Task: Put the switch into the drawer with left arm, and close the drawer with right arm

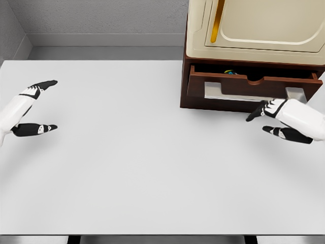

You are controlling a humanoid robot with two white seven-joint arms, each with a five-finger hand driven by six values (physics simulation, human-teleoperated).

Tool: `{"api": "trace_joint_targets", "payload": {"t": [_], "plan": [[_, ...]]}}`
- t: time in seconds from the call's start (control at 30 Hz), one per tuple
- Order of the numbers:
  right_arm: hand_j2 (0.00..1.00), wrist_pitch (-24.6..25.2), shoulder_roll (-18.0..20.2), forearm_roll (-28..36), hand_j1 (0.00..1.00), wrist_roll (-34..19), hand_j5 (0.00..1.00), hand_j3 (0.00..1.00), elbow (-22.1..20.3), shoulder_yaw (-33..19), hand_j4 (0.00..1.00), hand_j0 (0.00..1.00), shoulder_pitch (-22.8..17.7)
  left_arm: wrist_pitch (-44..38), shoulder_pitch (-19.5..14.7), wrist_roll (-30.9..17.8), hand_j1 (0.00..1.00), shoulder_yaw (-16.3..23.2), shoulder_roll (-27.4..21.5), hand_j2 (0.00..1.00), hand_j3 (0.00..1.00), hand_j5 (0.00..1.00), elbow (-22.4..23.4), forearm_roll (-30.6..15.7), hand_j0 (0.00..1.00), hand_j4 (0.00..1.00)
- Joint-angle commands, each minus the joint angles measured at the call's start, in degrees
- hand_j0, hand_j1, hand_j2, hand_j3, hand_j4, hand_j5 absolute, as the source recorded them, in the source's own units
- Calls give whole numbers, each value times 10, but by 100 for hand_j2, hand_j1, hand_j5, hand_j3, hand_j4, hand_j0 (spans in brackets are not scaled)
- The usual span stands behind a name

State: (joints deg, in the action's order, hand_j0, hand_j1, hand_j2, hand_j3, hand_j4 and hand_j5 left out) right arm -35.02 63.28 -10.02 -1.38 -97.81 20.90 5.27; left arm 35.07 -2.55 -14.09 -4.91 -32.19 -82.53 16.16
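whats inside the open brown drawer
Inside the open dark brown wooden drawer, only a small multicoloured object peeks above the front panel near the back. The rest of the interior is hidden behind that panel.

A white tabletop (127, 168) fills most of the view under even light; behind it runs a grey textured wall (101, 15).

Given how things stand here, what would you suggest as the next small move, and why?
Probably push the right hand forward against the drawer front: it is partly open, something colourful already lies inside, and the open left hand holds nothing.
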Motion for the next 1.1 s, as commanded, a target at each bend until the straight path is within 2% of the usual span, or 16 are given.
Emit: {"api": "trace_joint_targets", "payload": {"t": [0.0,0.2,0.23,0.33,0.43,1.07], "plan": [[63,0,-2,2,63,0,63,63,2,8,63,63,0,-1,0,0,100,0,-1,100,100,100,0,-4,100,100],[65,0,-25,-4,65,-2,65,65,31,11,65,65,12,-1,-1,0,100,0,-1,100,100,100,1,-4,100,100],[65,0,-34,-8,65,-2,65,65,40,12,65,65,19,-1,0,0,100,0,-1,100,100,100,1,-4,100,100],[65,0,-49,-8,65,-3,65,65,75,61,65,65,67,-1,0,0,100,0,0,100,100,100,1,-3,100,100],[66,0,-59,-8,66,-3,66,66,94,78,66,66,90,-1,0,0,100,0,0,100,100,100,1,-3,100,100],[66,0,-67,-7,66,-5,66,66,113,82,66,66,113,-1,1,0,100,2,1,100,100,100,4,0,100,100]]}}
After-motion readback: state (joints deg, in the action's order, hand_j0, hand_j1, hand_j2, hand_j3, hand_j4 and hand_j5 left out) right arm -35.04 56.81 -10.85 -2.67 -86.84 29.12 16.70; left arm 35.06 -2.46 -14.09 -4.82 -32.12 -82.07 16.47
